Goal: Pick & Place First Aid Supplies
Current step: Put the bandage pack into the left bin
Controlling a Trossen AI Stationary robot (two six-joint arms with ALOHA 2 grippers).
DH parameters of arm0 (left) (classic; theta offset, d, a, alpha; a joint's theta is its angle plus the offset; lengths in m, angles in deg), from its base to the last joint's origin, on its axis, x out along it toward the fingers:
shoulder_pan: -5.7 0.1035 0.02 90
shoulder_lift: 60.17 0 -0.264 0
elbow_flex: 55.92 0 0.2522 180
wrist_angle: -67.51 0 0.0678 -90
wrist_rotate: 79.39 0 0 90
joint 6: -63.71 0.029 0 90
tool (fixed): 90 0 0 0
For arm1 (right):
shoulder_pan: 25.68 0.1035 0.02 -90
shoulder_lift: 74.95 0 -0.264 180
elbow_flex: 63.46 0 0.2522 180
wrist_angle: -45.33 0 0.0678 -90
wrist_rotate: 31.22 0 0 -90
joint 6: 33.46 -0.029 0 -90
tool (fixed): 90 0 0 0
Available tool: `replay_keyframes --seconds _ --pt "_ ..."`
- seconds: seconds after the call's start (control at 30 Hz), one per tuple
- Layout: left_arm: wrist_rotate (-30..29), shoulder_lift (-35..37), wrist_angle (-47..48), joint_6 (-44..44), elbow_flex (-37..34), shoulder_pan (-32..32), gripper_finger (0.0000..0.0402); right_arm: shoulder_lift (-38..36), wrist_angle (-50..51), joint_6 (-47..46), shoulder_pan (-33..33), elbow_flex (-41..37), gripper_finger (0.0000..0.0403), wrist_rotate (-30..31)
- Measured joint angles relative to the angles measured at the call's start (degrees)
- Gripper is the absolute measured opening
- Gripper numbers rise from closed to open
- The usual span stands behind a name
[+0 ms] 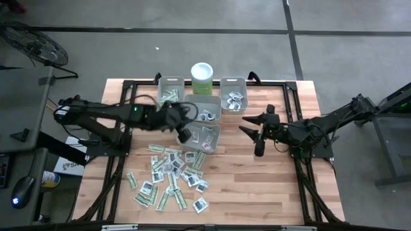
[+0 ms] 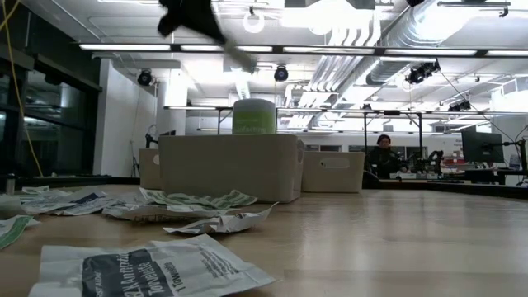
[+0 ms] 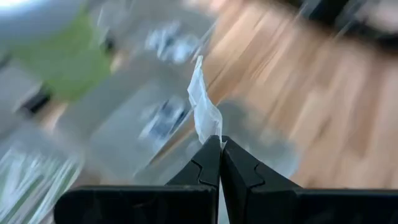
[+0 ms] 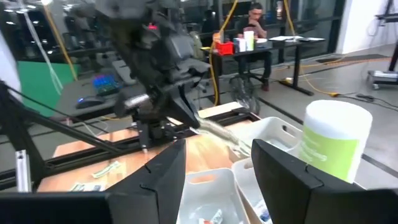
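While its fingers [image 3: 211, 163] were pressed together on the lower edge of a white packet [image 3: 203, 106], the left gripper [image 1: 184, 134] hung over the grey bins [image 1: 204, 138] near the middle of the table [image 1: 257, 186]. The right gripper [image 1: 259, 142], fingers spread and empty, waited just beside those bins. More packets [image 1: 168, 178] lay scattered on the wood in front, and a green canister [image 1: 201, 78] stood between the two rear bins
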Motion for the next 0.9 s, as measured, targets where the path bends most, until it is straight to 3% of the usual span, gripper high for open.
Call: replay_keyframes --seconds 0.17,0.37,0.5,0.7,0.9 --pt "7.35 0.29 9.86 1.95 -0.01 9.60 0.0000 -0.24 1.69 -0.38 0.00 -0.01 0.0178 1.98" --pt "14.53 0.25 15.44 10.93 -0.03 23.16 0.0000 -0.24 2.49 -1.66 0.00 0.00 0.0178 5.28" --pt "21.77 -0.25 15.69 17.73 -0.03 33.71 0.0000 -0.24 2.53 -2.79 0.00 0.00 0.0177 7.71" --pt "34.09 -2.42 12.72 19.75 -0.05 48.92 0.0000 -0.23 3.11 -3.57 0.00 0.00 0.0178 11.98" --pt "44.61 -8.39 11.23 19.58 -0.09 58.43 0.0000 -0.21 3.07 -3.88 0.00 0.00 0.0178 16.19"
